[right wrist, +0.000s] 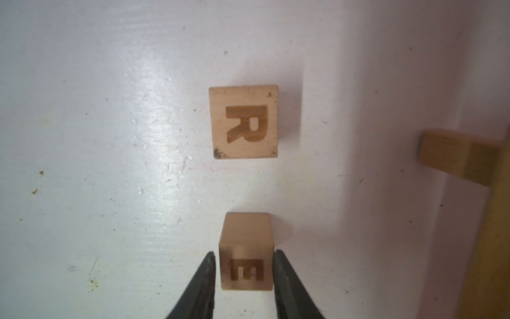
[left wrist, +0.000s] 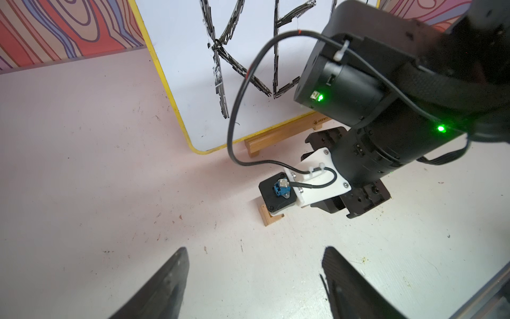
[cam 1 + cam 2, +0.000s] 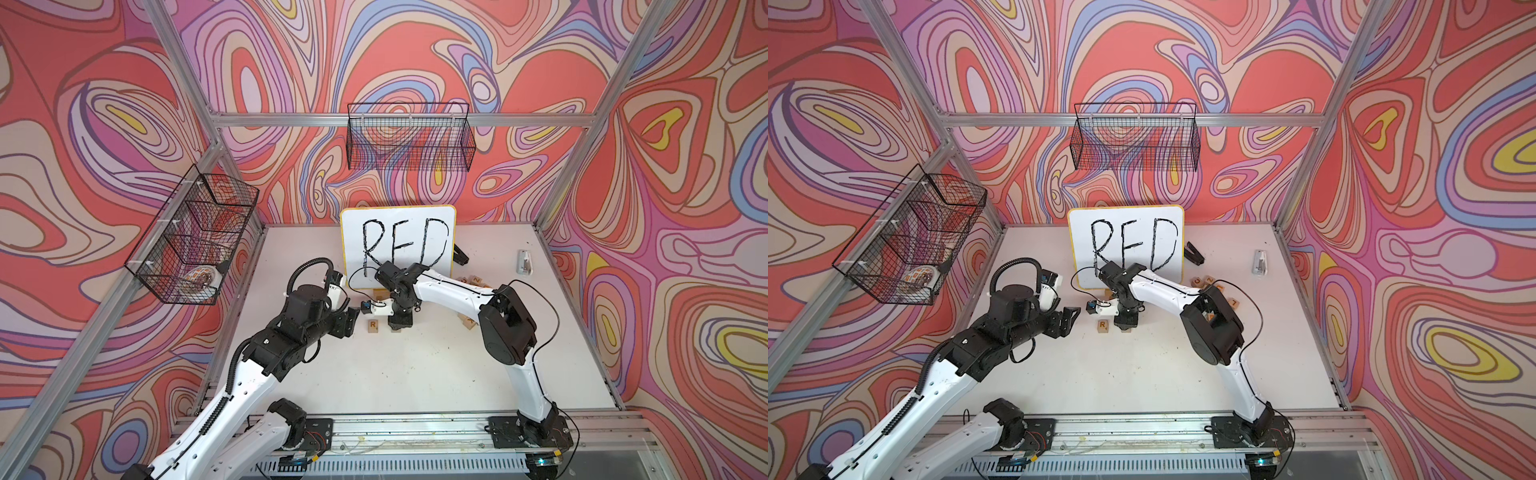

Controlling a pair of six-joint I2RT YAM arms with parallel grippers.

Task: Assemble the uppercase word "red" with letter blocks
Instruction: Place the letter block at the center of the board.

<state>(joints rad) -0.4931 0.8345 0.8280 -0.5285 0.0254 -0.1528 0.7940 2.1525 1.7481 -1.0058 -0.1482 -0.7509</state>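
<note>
The R letter block lies flat on the white table with its orange-brown letter up; it also shows in both top views. Just to its right my right gripper points straight down, shut on the E letter block, one finger against each side face, low over the table. From above, my right gripper hides nearly all of that block. My left gripper hovers left of the R block, its fingers open wide over bare table.
The white yellow-rimmed board with handwritten RED stands behind both grippers on a wooden stand. Several other letter cubes lie to the right under the right arm. A black object and a white one lie further back.
</note>
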